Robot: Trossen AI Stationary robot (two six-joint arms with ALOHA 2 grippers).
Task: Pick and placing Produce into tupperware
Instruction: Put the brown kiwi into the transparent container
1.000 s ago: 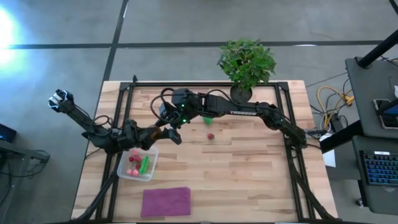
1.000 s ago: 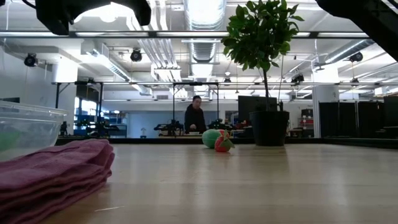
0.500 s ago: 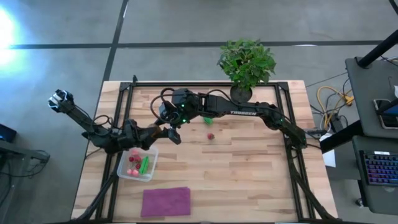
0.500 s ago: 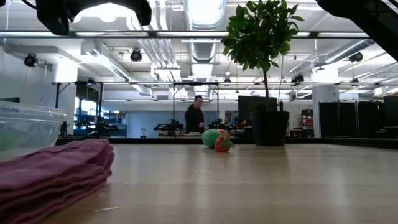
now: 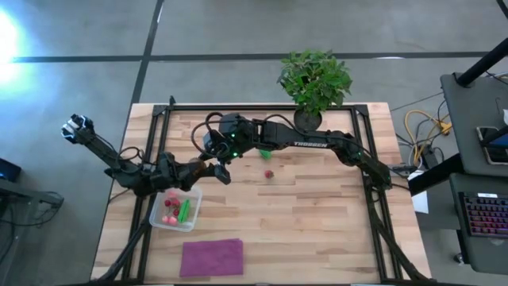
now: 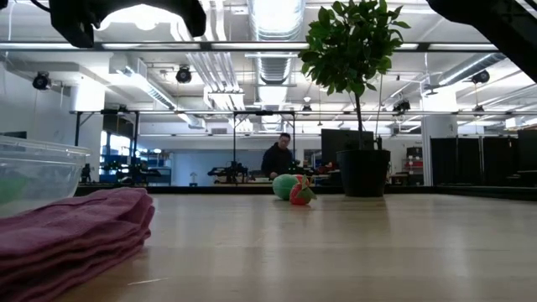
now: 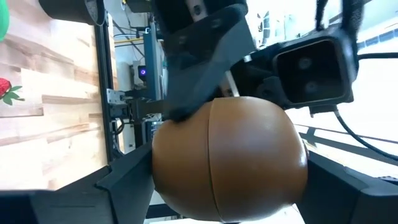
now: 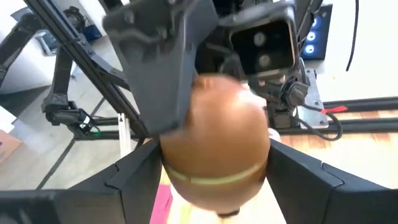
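- We see the left gripper [image 5: 194, 169] and the right gripper [image 5: 215, 161] meet above the desk [image 5: 317, 214], just beyond the tupperware [image 5: 175, 209].
- The brown ball [image 7: 229, 159] sits between the fingers of both grippers; the left one holds it.
- The tupperware holds red and green produce; a red piece [image 5: 269, 174] and a green piece [image 5: 263, 152] lie on the desk near the plant [image 5: 315, 79].
- A purple cloth [image 5: 212, 257] lies beside the tupperware.
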